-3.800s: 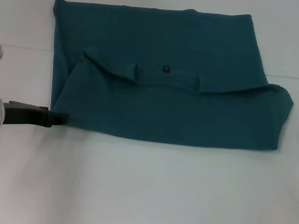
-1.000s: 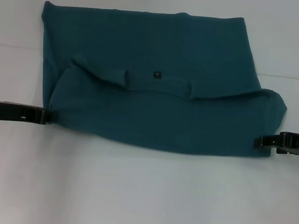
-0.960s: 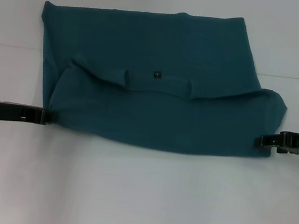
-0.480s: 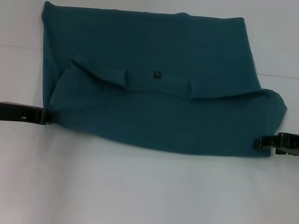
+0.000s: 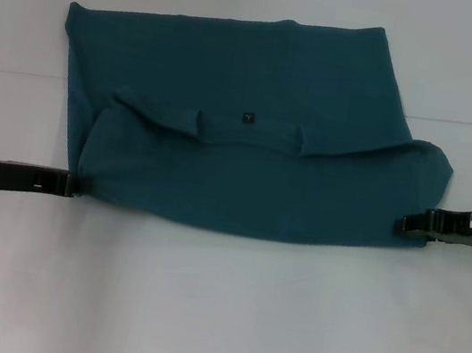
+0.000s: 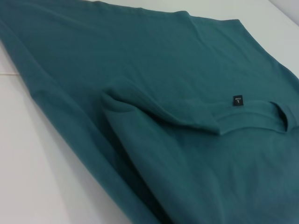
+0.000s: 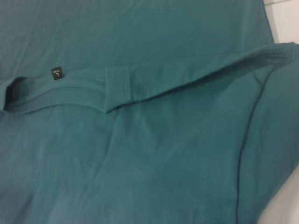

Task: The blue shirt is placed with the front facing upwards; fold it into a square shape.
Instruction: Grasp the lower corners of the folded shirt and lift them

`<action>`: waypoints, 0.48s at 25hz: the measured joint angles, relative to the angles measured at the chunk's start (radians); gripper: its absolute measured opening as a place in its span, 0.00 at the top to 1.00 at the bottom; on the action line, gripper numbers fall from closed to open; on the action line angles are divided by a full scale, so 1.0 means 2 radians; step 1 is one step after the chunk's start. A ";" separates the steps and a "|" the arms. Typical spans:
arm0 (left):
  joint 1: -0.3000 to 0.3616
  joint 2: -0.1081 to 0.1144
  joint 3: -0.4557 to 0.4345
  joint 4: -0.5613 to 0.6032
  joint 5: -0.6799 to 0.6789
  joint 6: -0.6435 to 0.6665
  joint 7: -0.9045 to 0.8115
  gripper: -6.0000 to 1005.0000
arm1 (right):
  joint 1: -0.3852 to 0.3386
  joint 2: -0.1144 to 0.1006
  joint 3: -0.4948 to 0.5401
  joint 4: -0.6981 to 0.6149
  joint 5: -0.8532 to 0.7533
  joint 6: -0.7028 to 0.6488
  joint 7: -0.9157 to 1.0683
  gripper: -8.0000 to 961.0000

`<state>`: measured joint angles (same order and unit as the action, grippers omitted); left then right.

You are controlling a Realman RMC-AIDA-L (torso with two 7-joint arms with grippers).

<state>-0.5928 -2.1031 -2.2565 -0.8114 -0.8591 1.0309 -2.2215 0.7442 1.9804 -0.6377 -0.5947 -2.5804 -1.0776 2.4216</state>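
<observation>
At opposite near corners of the blue shirt (image 5: 255, 116), left hand (image 5: 71, 184); right hand (image 5: 402, 225); grips unclear.

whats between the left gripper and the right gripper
Only the blue shirt. In the head view its folded near edge spans the whole stretch from the left gripper to the right gripper.

One blue shirt (image 5: 254, 125) bearing one neck label (image 5: 248, 118), one table (image 5: 212, 318), two grippers.
</observation>
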 joint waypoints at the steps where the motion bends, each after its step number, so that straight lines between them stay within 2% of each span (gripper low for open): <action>1: 0.000 0.000 0.000 0.000 0.000 0.000 0.000 0.92 | 0.000 0.000 -0.003 0.001 0.000 0.001 0.000 0.23; 2: 0.000 0.000 0.000 0.000 0.000 0.000 0.001 0.92 | 0.000 0.000 -0.005 0.001 0.000 0.003 0.000 0.24; 5: 0.000 0.000 0.000 0.000 0.000 0.000 0.001 0.92 | 0.002 0.001 -0.012 0.005 0.000 0.011 -0.001 0.46; 12: 0.000 0.001 0.000 -0.001 0.000 0.000 0.001 0.92 | 0.002 0.005 -0.040 0.003 0.001 0.025 -0.005 0.79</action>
<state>-0.5921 -2.1015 -2.2564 -0.8130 -0.8591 1.0309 -2.2196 0.7486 1.9907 -0.7185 -0.5886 -2.5791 -1.0267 2.4107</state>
